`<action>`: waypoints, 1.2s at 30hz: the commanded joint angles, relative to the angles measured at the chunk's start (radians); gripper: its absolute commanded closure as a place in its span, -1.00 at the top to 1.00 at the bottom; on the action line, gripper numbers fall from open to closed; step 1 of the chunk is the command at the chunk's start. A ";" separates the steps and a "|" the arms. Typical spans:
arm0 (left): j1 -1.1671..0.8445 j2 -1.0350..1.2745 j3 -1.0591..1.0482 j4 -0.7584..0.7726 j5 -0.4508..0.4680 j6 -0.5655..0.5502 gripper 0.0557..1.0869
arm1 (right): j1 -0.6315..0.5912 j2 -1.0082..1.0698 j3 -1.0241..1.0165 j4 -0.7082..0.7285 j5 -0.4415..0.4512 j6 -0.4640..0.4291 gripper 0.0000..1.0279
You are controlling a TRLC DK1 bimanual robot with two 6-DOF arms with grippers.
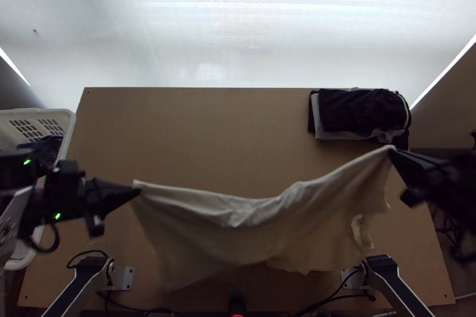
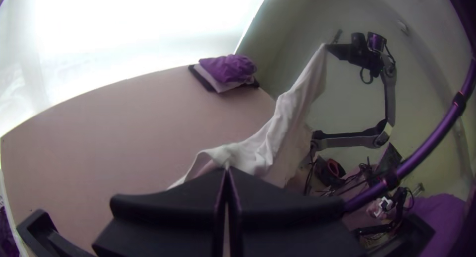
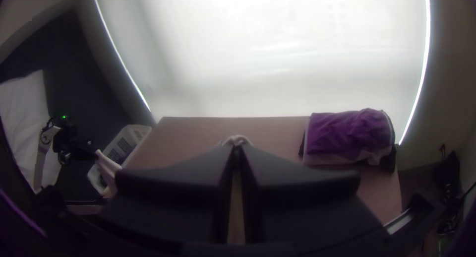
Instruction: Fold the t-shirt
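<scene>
You've got top high over the near edge, looking steeply down on the table point(image 1: 208, 138). Left wrist sits close behind its fingers point(image 2: 168, 202), facing right and far toward the right arm point(image 2: 390, 98). Right wrist, close behind its fingers point(image 3: 168, 182), faces the far screen point(image 3: 277, 53). All three share your far-right clothes stack point(image 1: 363, 112); top and right wrist share the left basket point(image 1: 65, 116).

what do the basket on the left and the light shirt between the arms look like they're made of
The white laundry basket looks like smooth moulded plastic: rigid rim, with rows of slots through its wall. The pale plain t-shirt seems a thin, matte knit, perhaps cotton, since it sags in soft folds between its two held points; the exact fibre can't be told.
</scene>
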State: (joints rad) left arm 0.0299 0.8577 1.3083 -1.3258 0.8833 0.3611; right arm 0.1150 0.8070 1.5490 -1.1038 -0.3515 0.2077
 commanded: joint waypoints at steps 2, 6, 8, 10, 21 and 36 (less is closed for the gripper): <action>0.081 0.303 -0.211 0.284 0.008 0.073 -0.93 | -0.083 0.146 -0.274 0.245 -0.044 0.006 -0.95; 0.096 0.498 -0.142 0.369 0.009 0.082 -0.93 | -0.117 0.255 -0.290 0.360 -0.078 0.032 -0.95; 0.096 0.570 -0.089 0.407 0.009 0.079 -0.93 | -0.133 0.320 -0.273 0.400 -0.078 0.030 -0.95; 0.094 0.647 -0.023 0.436 0.009 0.072 -0.93 | -0.140 0.397 -0.245 0.450 -0.078 0.030 -0.95; 0.088 1.139 0.591 0.432 0.008 -0.053 -0.93 | -0.166 0.844 0.183 0.504 -0.076 0.056 -0.95; 0.053 1.304 0.700 0.306 -0.007 0.007 -0.92 | -0.140 0.980 0.240 0.476 -0.064 0.035 -0.93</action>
State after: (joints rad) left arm 0.0917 2.1292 2.0102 -0.9909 0.8803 0.3408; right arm -0.0330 1.7626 1.7962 -0.6281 -0.4179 0.2543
